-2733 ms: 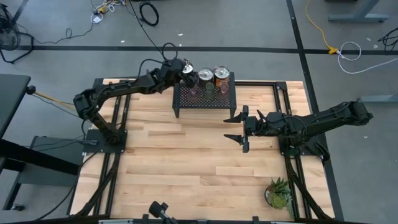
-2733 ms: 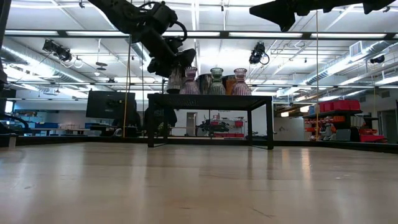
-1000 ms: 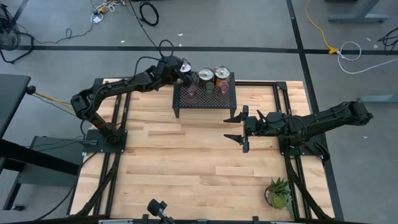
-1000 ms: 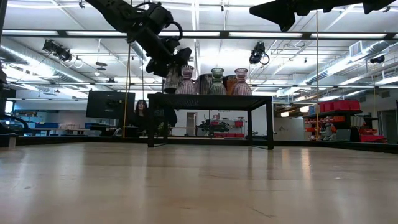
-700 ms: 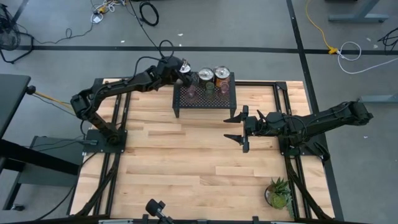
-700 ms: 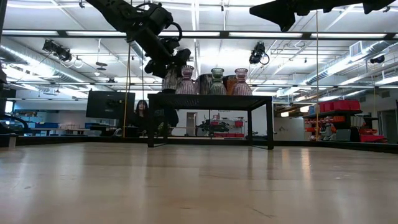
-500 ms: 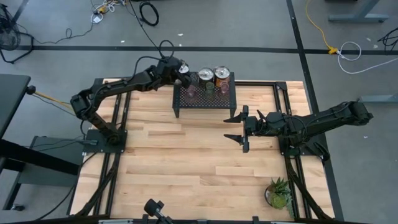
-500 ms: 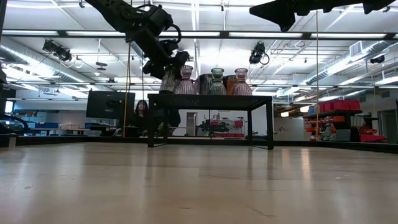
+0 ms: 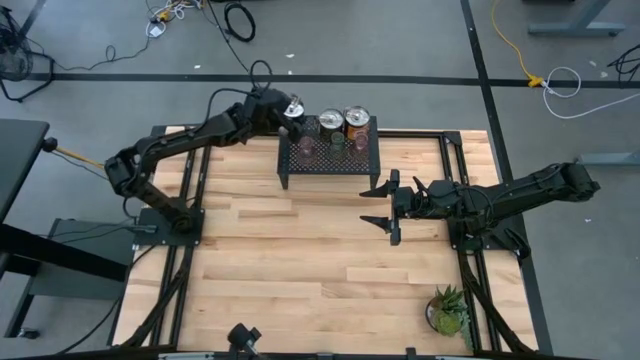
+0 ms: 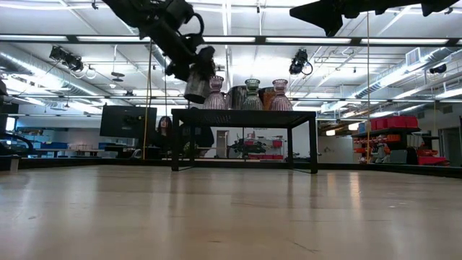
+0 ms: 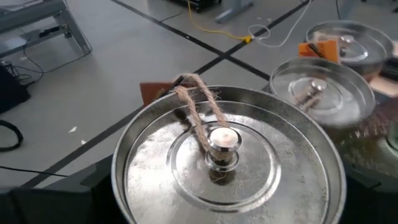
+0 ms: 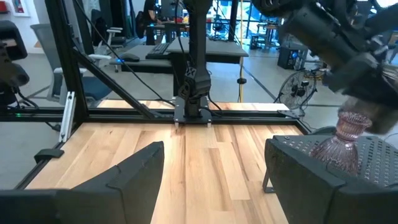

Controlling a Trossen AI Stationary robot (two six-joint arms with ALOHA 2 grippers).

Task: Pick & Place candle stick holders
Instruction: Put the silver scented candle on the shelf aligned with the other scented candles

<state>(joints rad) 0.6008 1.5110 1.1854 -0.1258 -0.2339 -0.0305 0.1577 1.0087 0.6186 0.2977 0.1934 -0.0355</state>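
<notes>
Holder number one, a silver-topped candle stick holder (image 9: 292, 109), sits in my left gripper (image 9: 285, 112), lifted just off the far left corner of the black mesh rack (image 9: 330, 160); in the low view it hangs clear above the rack's top edge (image 10: 195, 88), and my wrist view is filled by its round shiny lid with a knob and a loop of twine (image 11: 224, 162), so my left fingers are clamped on its body below the lid, out of sight. Moving right along the rack, five holders remain standing: a second silver-topped holder (image 9: 330, 122) and a copper-bodied holder (image 9: 356, 121) on the far edge, and in front of them three ribbed glass holders, a pink one (image 9: 309, 147), a green one (image 9: 336, 143) and another pink one (image 9: 361, 139). Further right, my right gripper (image 9: 383, 205) hovers over the wooden surface (image 9: 300, 260) near the rack's front right corner, its fingers spread wide and holding nothing. At the near right corner stands a small potted plant (image 9: 448, 312), no part of the job. By my reckoning the task is barely begun: one holder is in the air with no place for it shown, and nothing has been set down on the surface, so five more picks are left after this one.
</notes>
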